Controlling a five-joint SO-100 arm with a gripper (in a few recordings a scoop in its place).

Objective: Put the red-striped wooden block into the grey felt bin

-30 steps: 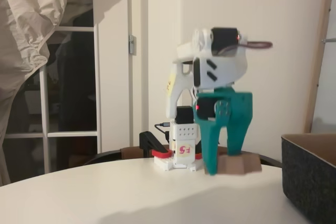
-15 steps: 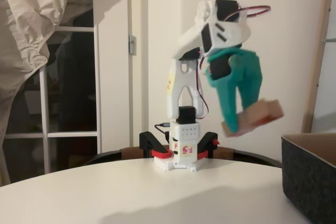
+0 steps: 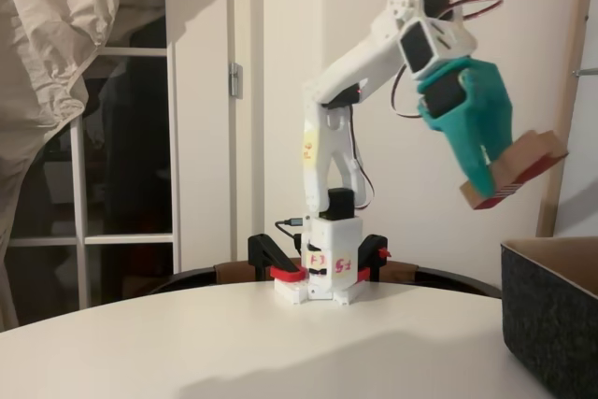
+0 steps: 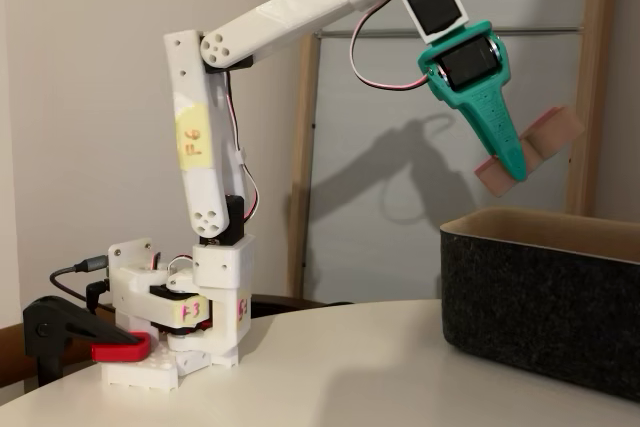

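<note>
While the red-striped wooden block (image 3: 514,170) is held clamped, tilted, in the teal gripper (image 3: 492,173) high above the near wall of the grey felt bin (image 4: 540,302), the carry step is judged underway, and further reach over the opening is called for before release.

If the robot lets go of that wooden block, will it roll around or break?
Probably not. The red-striped wooden block has flat faces and corners, so it should land and stay rather than roll. It looks solid and stiff, staying straight while tilted in the gripper, so breaking seems unlikely. The grey felt bin below looks soft, likely cushioning it.
</note>
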